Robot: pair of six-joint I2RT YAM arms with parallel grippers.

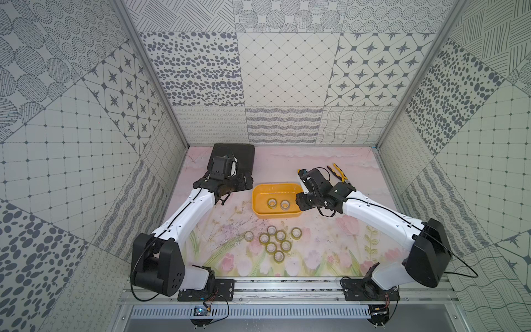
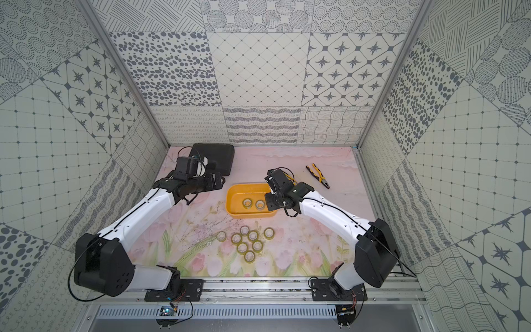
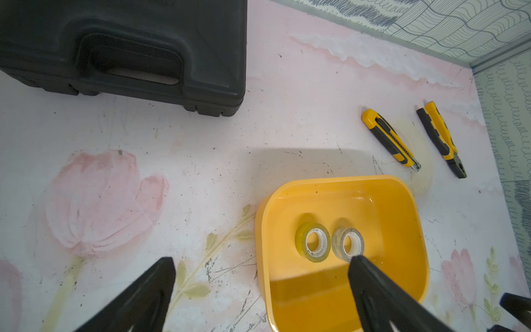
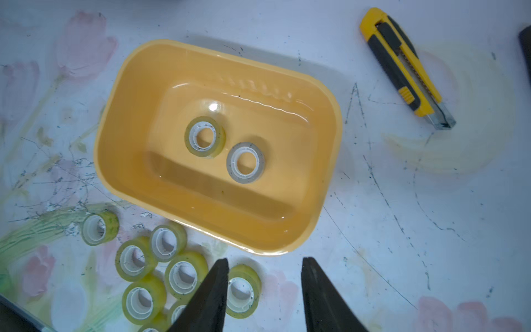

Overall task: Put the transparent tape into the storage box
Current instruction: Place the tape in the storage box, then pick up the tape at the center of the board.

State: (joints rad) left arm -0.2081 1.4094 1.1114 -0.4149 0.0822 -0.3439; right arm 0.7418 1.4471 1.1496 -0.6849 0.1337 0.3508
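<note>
Above the box (image 1: 275, 216), at its right end, my right tool (image 4: 265, 260) hangs with its jaws partly spread and nothing between them. I take the step in hand to be fetching another roll. The best candidate looks to be the lone roll (image 1: 296, 233) on the right edge of the cluster, nearest this arm and just apart from its neighbours. I would spread the jaws further before dropping and come straight down so they straddle the ring from outside. I would close gently, since these light rings will probably skate on the bench (image 1: 330, 244) if one finger lands first. Then I would lift well clear of the rim and let go low over bare floor inside.

My left tool (image 3: 260, 261) sits off the box's far left corner, jaws wide and empty.

The box holds two rolls (image 4: 204, 137), flat and close together near its middle, with room all round. Eight more lie on the bench just in front of the box, cores up, several touching. Further back are a closed black case (image 3: 143, 57), a knife (image 3: 390, 140) and pliers (image 3: 441, 138), all clear of the work. What the case holds I cannot tell.
</note>
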